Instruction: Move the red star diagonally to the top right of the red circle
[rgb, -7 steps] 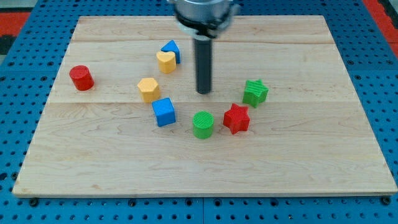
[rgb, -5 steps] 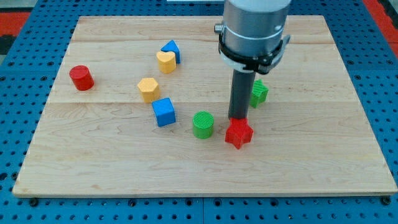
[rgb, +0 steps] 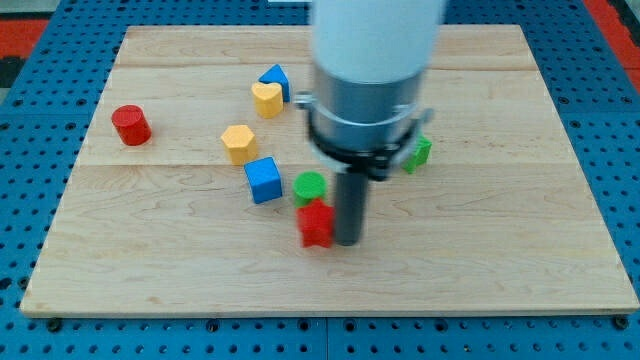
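The red star (rgb: 316, 223) lies low on the board, left of centre-right, blurred by motion. My tip (rgb: 348, 241) stands right beside it on its right, touching or nearly touching. The red circle (rgb: 131, 125) stands far off at the view's left. A green circle (rgb: 310, 185) sits just above the red star, close to it. The arm's body hides part of the board above my tip.
A blue cube (rgb: 264, 180) sits left of the green circle. A yellow hexagon (rgb: 239, 143), a yellow heart (rgb: 266, 98) and a blue triangle (rgb: 275, 78) lie up and to the left. A green star (rgb: 419, 152) is partly hidden behind the arm.
My tip swung round to the red star's right side and pushed it left. The green circle shifted a little up and left.
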